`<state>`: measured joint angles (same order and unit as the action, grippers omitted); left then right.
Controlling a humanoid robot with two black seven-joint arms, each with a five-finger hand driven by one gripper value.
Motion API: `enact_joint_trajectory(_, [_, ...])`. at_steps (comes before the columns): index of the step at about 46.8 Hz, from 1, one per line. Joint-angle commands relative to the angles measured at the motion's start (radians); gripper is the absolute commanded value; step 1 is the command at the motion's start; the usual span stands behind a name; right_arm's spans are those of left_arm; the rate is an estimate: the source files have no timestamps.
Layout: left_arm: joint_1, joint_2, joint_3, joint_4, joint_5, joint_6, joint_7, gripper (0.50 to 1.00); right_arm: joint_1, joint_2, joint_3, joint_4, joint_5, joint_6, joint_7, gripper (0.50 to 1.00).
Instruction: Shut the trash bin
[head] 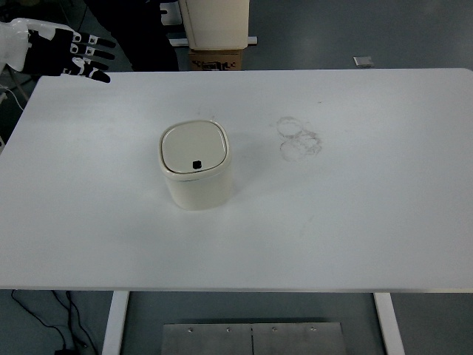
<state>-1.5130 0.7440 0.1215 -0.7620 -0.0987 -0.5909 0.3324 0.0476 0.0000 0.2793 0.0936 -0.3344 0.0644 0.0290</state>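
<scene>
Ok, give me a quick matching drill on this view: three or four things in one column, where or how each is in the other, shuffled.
Things:
1. trash bin
2. left hand
3. ring stains
4. cardboard box

Places or states:
A. beyond the table's far edge
B. faint marks right of the bin
C. at the top left corner, fingers spread, holding nothing
D. left of table centre, lid down

Pairs: 1-D, 2-C, 3-B, 4-A

Lab or test room, not a home. Plain white desk [355,222] on white metal legs, bare grey floor beyond its far edge. Faint ring-shaped scuff marks [298,138] on the desk top. Metal base plate [251,338] with screws under the near edge, black cables [55,325] trailing on the floor at lower left. Cardboard box [218,58] and a cream cabinet [216,22] stand behind the desk.
</scene>
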Motion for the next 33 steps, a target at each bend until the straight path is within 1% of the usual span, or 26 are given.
enact_joint_trajectory(1, [0.066,0.02,-0.088,0.021,0.001,0.034,-0.041,1.0,0.0,0.0,0.0,0.0,0.0,0.0,0.0,0.991])
enact_joint_trajectory(6, [0.163,0.043,-0.196,0.036,0.002,0.094,-0.088,1.0,0.0,0.0,0.0,0.0,0.0,0.0,0.0,0.991])
enact_joint_trajectory(10, [0.243,0.044,-0.282,0.049,0.008,0.121,-0.144,1.0,0.0,0.0,0.0,0.0,0.0,0.0,-0.001,0.991])
enact_joint_trajectory(14, [0.322,0.043,-0.37,0.072,0.01,0.138,-0.205,1.0,0.0,0.0,0.0,0.0,0.0,0.0,-0.001,0.991])
enact_joint_trajectory(18, [0.399,0.038,-0.457,0.092,0.008,0.141,-0.26,1.0,0.0,0.0,0.0,0.0,0.0,0.0,0.0,0.991])
enact_joint_trajectory(22, [0.474,0.032,-0.545,0.104,0.007,0.141,-0.3,1.0,0.0,0.0,0.0,0.0,0.0,0.0,0.0,0.991])
enact_joint_trajectory(26, [0.551,0.024,-0.631,0.116,0.005,0.141,-0.323,1.0,0.0,0.0,0.0,0.0,0.0,0.0,-0.001,0.991])
enact_joint_trajectory(29, [0.605,0.021,-0.697,0.127,0.002,0.141,-0.326,1.0,0.0,0.0,0.0,0.0,0.0,0.0,0.0,0.991])
enact_joint_trajectory(33, [0.662,-0.026,-0.776,0.145,0.002,0.141,-0.326,1.0,0.0,0.0,0.0,0.0,0.0,0.0,0.0,0.991])
